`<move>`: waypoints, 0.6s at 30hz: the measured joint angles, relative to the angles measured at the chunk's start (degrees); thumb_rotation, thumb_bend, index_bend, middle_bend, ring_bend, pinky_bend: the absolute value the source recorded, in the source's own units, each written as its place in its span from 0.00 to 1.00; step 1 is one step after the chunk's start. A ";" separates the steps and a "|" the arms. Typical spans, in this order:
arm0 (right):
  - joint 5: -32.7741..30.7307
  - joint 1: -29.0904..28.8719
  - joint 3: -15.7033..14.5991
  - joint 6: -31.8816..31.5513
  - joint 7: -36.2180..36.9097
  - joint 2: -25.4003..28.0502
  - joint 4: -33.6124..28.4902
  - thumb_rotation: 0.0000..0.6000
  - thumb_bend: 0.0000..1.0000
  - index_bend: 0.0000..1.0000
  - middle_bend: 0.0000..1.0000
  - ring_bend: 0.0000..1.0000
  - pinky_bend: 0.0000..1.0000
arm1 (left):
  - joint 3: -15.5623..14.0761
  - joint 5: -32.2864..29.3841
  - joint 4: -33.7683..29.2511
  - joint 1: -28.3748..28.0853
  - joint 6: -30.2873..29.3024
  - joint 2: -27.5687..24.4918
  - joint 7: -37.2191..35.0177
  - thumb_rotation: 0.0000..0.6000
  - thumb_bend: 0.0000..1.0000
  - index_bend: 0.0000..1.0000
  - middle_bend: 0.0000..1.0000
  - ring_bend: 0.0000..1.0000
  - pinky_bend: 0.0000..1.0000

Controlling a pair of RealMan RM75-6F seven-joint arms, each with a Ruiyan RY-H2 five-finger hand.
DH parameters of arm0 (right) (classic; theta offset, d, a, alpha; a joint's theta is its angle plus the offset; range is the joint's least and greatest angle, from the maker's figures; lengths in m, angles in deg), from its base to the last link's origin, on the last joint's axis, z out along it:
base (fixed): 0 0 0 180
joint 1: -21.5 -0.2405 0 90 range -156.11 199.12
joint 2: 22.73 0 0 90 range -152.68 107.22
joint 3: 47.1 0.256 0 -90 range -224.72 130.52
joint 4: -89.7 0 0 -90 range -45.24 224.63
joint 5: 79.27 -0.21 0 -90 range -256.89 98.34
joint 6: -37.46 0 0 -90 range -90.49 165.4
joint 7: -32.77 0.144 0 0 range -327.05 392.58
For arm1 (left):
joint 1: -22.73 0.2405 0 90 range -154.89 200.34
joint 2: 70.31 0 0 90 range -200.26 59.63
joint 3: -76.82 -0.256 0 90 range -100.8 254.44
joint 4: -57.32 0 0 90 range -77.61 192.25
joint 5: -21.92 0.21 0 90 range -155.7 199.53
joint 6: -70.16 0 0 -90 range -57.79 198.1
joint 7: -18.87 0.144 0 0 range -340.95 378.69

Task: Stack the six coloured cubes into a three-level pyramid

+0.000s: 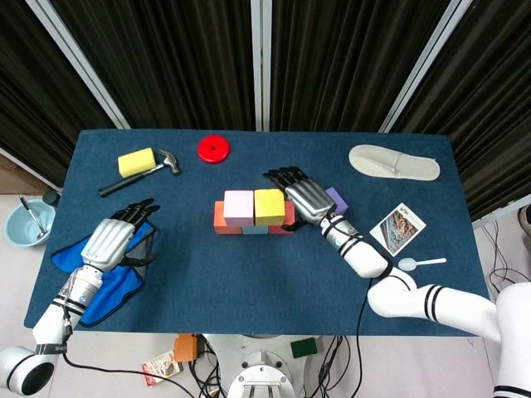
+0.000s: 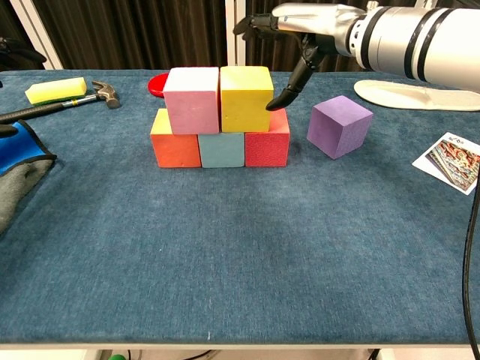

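on the blue counter [image 2: 225, 247] five cubes stand in two levels: an orange cube [image 2: 173, 142], a teal cube [image 2: 222, 149] and a red cube [image 2: 267, 142] side by side in a row, with a pink cube [image 2: 190, 100] and a yellow cube [image 2: 245, 97] resting on top of them, touching each other. the purple cube [image 2: 340, 125] sits on the counter just to the right of the row, apart from it. the right hand [image 2: 300, 34] hovers over the right end of the stack, fingers spread and holding nothing, one fingertip [image 2: 274, 104] at the yellow cube's right face. the left hand [image 1: 110, 240] hovers with fingers loosely apart over a blue cloth [image 1: 99, 286] near the counter's left edge, holding nothing.
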State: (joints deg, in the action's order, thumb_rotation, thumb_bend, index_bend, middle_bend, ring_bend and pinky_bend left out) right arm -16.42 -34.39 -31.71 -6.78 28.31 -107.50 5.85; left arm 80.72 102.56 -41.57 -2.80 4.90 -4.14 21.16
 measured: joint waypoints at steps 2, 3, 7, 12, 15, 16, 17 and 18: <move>-0.92 -0.65 0.24 -0.15 -1.99 -0.13 -0.63 1.00 0.07 0.00 0.00 0.00 0.00 | 0.11 0.00 -0.22 -0.09 0.00 0.01 0.09 0.78 0.19 0.10 0.04 0.10 0.23; -1.44 -1.04 0.37 -0.22 -2.92 -0.37 -0.73 1.00 0.07 0.00 0.00 0.00 0.00 | 0.14 0.04 -0.33 -0.10 -0.05 0.02 0.16 0.80 0.19 0.10 0.04 0.10 0.23; -4.54 -3.23 0.95 -0.72 -7.33 -2.88 -0.15 1.00 0.07 0.00 0.00 0.00 0.00 | 0.00 0.14 -0.60 0.02 -0.19 0.00 0.23 0.77 0.19 0.10 0.04 0.10 0.23; -8.34 -5.55 1.60 -0.70 -10.04 -5.90 1.62 1.00 0.07 0.00 0.00 0.00 0.00 | -0.16 0.00 -0.46 0.32 -0.34 -0.22 0.05 0.79 0.19 0.10 0.04 0.10 0.23; -9.35 -6.67 1.81 -0.70 -11.20 -7.28 2.92 1.00 0.07 0.00 0.00 0.00 0.00 | -0.18 0.12 -0.37 0.39 -0.43 -0.28 -0.18 0.78 0.19 0.10 0.04 0.10 0.23; -9.53 -7.03 1.86 -0.74 -11.56 -7.77 3.40 1.00 0.07 0.00 0.00 0.00 0.00 | -0.18 0.15 -0.36 0.38 -0.42 -0.29 -0.25 0.78 0.19 0.10 0.04 0.10 0.23; -9.69 -7.31 1.90 -0.73 -11.79 -8.14 3.74 1.00 0.07 0.00 0.00 0.00 0.00 | -0.16 0.20 -0.36 0.34 -0.37 -0.30 -0.34 0.78 0.19 0.10 0.04 0.10 0.23; -9.86 -7.61 1.96 -0.68 -11.97 -8.50 4.07 1.00 0.07 0.00 0.00 0.00 0.00 | -0.14 0.24 -0.35 0.30 -0.35 -0.31 -0.34 0.78 0.19 0.10 0.04 0.10 0.23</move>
State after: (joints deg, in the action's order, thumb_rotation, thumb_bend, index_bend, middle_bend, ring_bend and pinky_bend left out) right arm -26.28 -42.00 -29.75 -7.46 16.33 -116.00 9.92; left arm 80.58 102.80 -41.92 -2.50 4.55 -4.45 20.81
